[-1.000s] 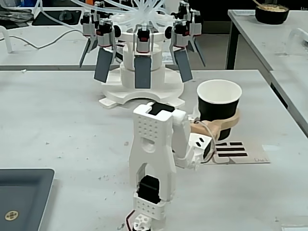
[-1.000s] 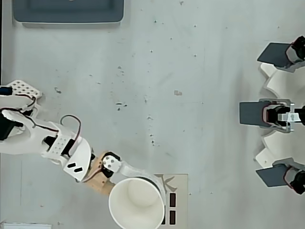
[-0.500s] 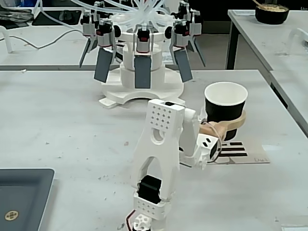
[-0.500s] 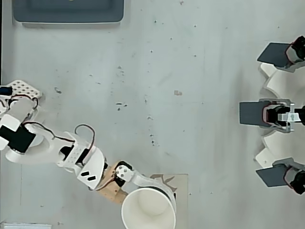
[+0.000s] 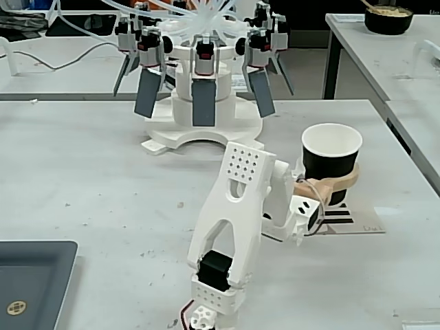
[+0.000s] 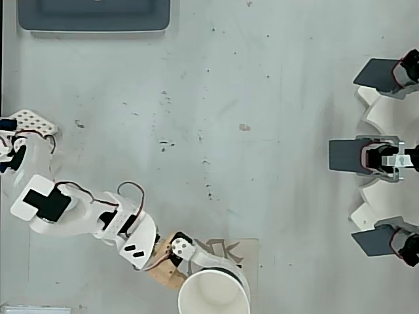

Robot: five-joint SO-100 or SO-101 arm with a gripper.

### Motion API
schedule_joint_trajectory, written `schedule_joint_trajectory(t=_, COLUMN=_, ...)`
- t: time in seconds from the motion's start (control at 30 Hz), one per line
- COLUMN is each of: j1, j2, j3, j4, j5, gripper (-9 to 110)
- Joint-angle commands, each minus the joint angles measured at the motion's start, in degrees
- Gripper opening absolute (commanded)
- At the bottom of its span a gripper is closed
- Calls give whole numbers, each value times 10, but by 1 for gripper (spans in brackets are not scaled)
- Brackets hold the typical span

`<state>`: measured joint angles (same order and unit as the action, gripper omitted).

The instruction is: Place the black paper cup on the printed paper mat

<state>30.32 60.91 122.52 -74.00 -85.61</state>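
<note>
The gripper (image 5: 335,184) is clamped on the cup (image 5: 331,159), which stands upright, axis vertical, empty and white inside, directly over the mat (image 5: 357,221), whose bare part shows toward 5 o'clock of the cup in the fixed view, so only lowering remains.

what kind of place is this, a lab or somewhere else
Probably a robotics lab or workshop: a white 3D-printed robot arm works on a scuffed grey table, and behind it stands a white multi-armed machine with dark grey paddles and clear tubes.
</note>
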Motion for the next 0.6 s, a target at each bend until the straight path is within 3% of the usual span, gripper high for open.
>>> schedule_joint_trajectory(t=0.0, j1=8, j2=-7, j3=-41, j4=-14, j5=6, gripper=5)
schedule_joint_trajectory(t=0.57, j1=10, j2=-105, j3=-116, j4=-12, j5=2, gripper=5)
